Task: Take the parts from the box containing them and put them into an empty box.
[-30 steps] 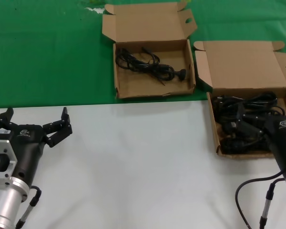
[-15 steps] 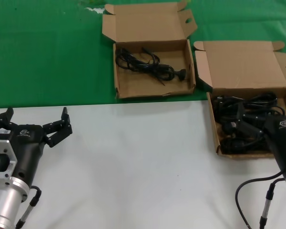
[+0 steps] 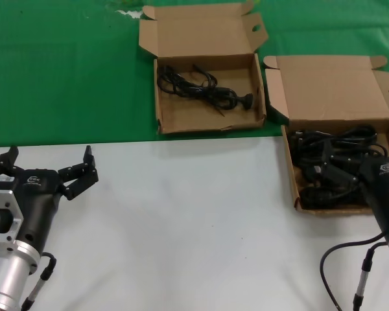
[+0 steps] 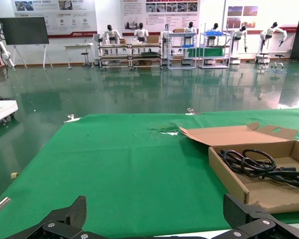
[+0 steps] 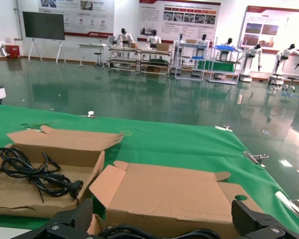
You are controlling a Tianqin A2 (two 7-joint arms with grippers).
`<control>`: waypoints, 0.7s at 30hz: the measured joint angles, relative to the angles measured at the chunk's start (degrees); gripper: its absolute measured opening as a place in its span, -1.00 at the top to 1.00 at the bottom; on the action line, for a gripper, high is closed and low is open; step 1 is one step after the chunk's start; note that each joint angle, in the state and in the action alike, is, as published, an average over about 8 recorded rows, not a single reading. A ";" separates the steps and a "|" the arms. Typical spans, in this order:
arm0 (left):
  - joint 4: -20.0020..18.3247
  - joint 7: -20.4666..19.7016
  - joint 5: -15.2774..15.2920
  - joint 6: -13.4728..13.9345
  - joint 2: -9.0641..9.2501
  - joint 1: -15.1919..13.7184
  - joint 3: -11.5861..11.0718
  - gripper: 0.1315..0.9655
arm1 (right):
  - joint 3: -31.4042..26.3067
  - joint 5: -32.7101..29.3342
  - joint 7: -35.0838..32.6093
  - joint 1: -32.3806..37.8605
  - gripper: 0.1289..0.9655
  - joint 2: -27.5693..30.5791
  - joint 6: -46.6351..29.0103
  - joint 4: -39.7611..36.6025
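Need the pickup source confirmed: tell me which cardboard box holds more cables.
The box on the robot's right, under the right hand, is crowded with black cables; the farther box on the green cloth holds one bundle.

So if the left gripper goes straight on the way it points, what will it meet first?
Probably the cloth-covered table; from the left gripper, only green cloth lies before it, though depth is unclear.

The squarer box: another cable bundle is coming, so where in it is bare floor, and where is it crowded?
The squarer box has bare cardboard along its wavy front wall, below the single cable bundle lying toward the lid side. The wider box is packed with cables, and the right gripper is above its edge.
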 joint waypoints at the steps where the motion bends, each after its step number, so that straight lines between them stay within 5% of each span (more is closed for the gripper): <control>1: 0.00 0.00 0.00 0.00 0.00 0.00 0.00 -1.00 | 0.00 0.00 0.00 0.00 -1.00 0.00 0.00 0.00; 21: 0.00 0.00 0.00 0.00 0.00 0.00 0.00 -1.00 | 0.00 0.00 0.00 0.00 -1.00 0.00 0.00 0.00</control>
